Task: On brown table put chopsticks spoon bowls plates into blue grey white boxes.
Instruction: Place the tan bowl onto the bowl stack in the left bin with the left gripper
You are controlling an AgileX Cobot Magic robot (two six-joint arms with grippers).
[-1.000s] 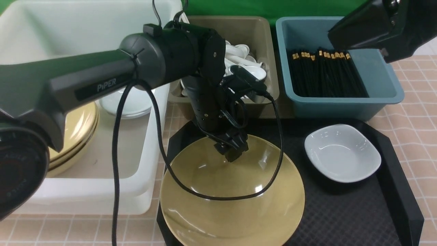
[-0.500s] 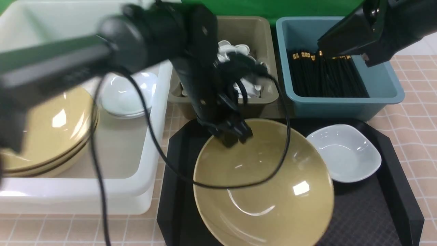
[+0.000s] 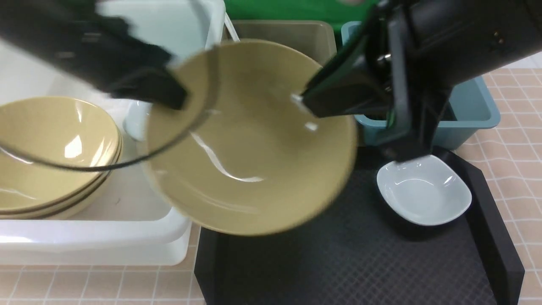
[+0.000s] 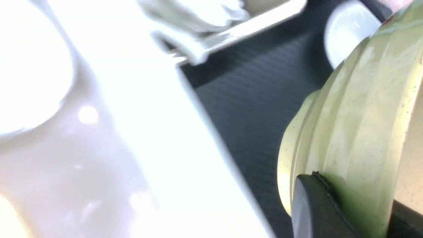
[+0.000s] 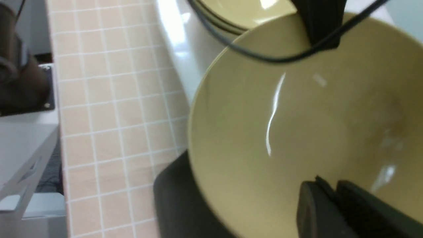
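Across the tiled worktop [image 3: 516,106], the white box [image 3: 84,237] fills the left of the front view and a black tray [image 3: 338,262] the lower centre and right. Between them, at mid-frame, a yellow bowl [image 3: 254,161] hangs tilted in the air, its inside turned toward the camera, overlapping the box's right wall and the tray's left end. The left hand [image 3: 175,97] is clamped on the bowl's rim at the upper left, one finger [image 4: 317,205] pressed against the outer wall. At the left edge, three matching bowls [image 3: 51,140] sit nested inside the box, the likely destination. Done well, the carry would lift the bowl's low edge clear over the box wall, level it, centre it above the stack and let go only once it is seated. A rim pinch leaves the bowl free to swing, so a slow pace looks wise. The right hand [image 5: 332,201], fingers slightly open, is at the bowl's right side. A small white dish [image 3: 423,190] waits on the tray at right.
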